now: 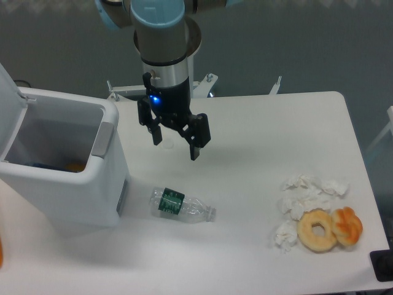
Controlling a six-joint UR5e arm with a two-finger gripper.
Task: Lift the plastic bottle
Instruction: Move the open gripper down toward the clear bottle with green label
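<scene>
While the gripper (176, 141) hung above the back-left part of the surface (258, 123), its jaws were spread wide and holding nothing. Plastic bottle (182, 206) was lying on its side nearer the front edge, almost straight below the jaws in the picture, just beside the white bin (109, 178) on the left edge. Its long axis ran roughly left-right, tilted a bit, green label toward the bin. My guess: the jaws needed to come forward and down, straddling the bottle across its narrow width. Donuts (328, 228) and crumpled tissues (304, 196) sat well apart, toward the front-right corner.
</scene>
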